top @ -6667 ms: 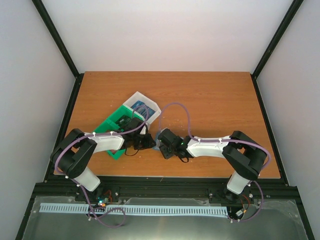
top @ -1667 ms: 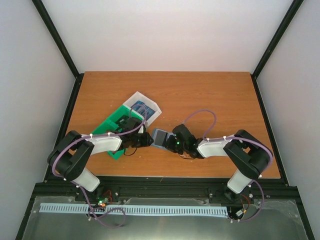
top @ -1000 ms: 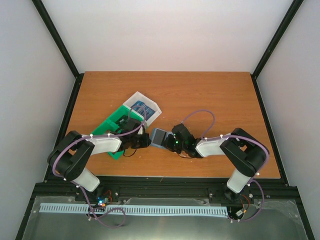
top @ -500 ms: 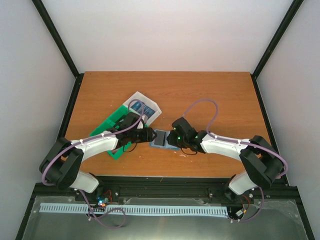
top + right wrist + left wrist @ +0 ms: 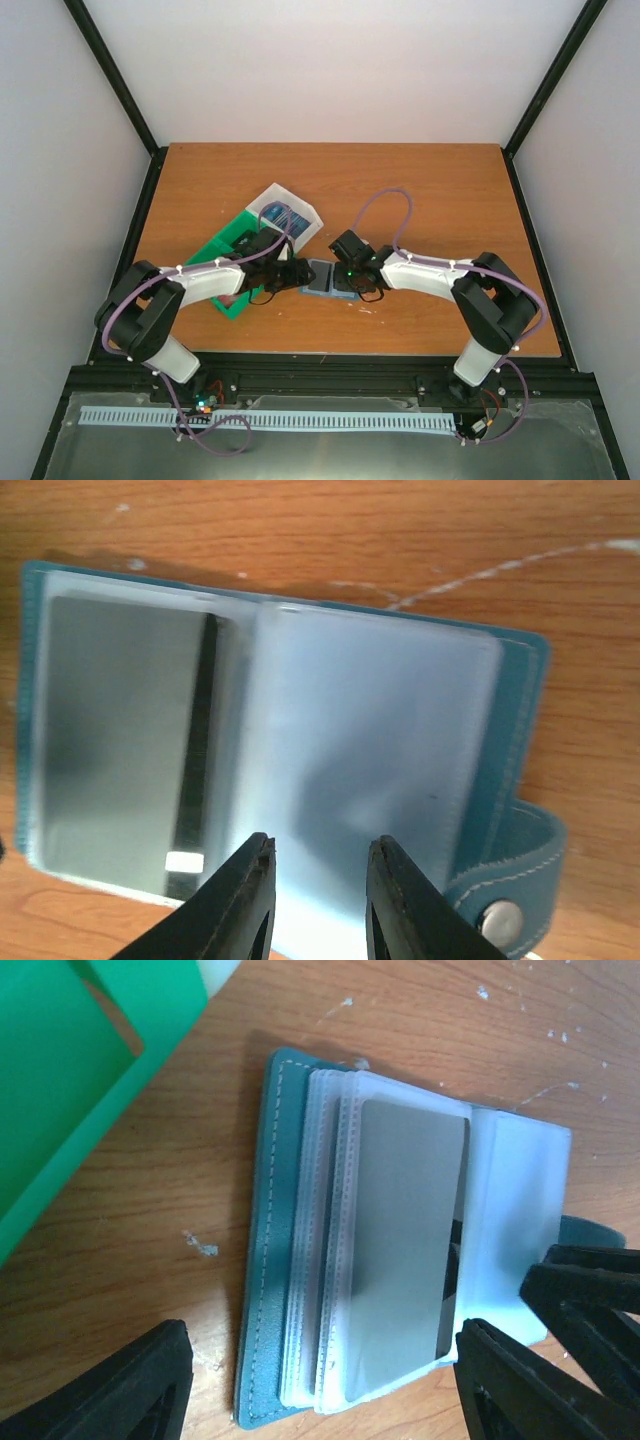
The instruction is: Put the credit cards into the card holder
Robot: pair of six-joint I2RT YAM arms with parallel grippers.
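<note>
The teal card holder lies open on the table between my two grippers. In the left wrist view its teal cover and clear sleeves show, with a grey credit card in one sleeve. My left gripper stands wide open over its near edge, holding nothing. In the right wrist view that card, dark stripe showing, fills the left sleeve and the right sleeve is bare. My right gripper hovers over that sleeve, open by a narrow gap. More credit cards lie in the white bin.
A green bin sits under my left forearm, touching the white bin behind it. The green bin's corner is close to the holder's left side. The holder's snap strap sticks out on the right.
The left gripper has opened, and the right one has partly closed. The holder now lies spread open on the table. The right arm has swung further back and slightly right; the left gripper sits at the holder's left edge.
</note>
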